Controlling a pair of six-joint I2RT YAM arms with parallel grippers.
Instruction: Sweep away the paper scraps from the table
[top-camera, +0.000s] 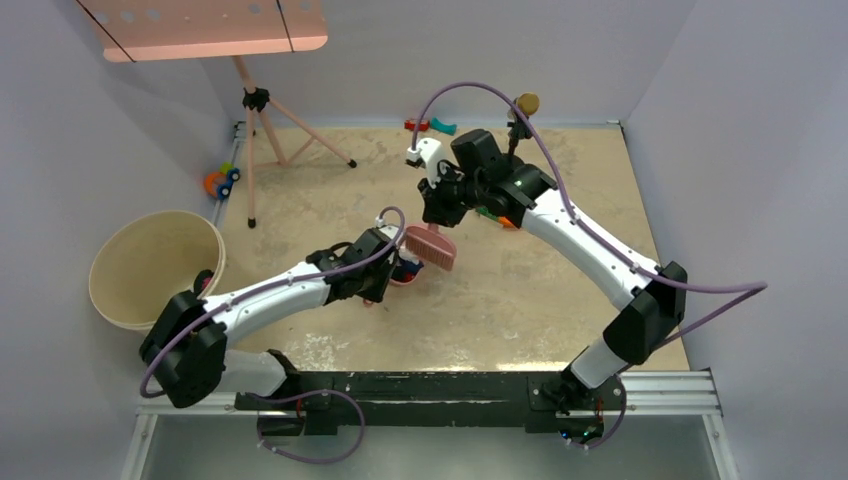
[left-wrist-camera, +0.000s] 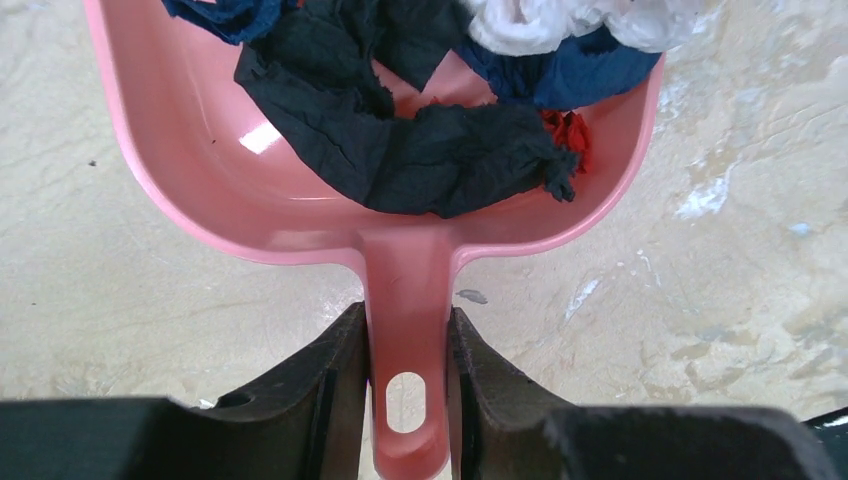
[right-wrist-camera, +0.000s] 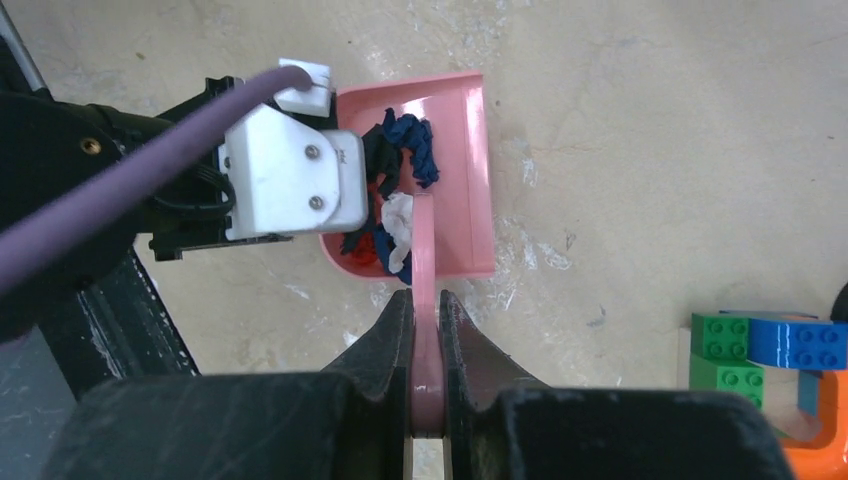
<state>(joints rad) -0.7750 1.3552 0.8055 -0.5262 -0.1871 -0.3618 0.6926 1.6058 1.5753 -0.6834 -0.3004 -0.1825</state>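
A pink dustpan (left-wrist-camera: 300, 190) rests on the beige table (top-camera: 560, 300) and holds the paper scraps (left-wrist-camera: 430, 150): black, dark blue, white and red bits. My left gripper (left-wrist-camera: 405, 320) is shut on the dustpan's handle. My right gripper (right-wrist-camera: 427, 300) is shut on the thin handle of a pink brush (top-camera: 432, 247), which hangs over the dustpan (right-wrist-camera: 465, 170). The scraps (right-wrist-camera: 405, 150) also show there, partly hidden by my left wrist's white camera housing. In the top view the two grippers meet at the table's middle. I see no loose scraps on the table.
A beige bucket (top-camera: 150, 265) stands off the table's left edge. A tripod (top-camera: 262, 130) stands at the back left, with a small toy (top-camera: 222, 182) beside it. Red and teal toys (top-camera: 430, 125) lie at the back. Blue-green blocks with an orange horseshoe (right-wrist-camera: 780, 350) sit right of the brush.
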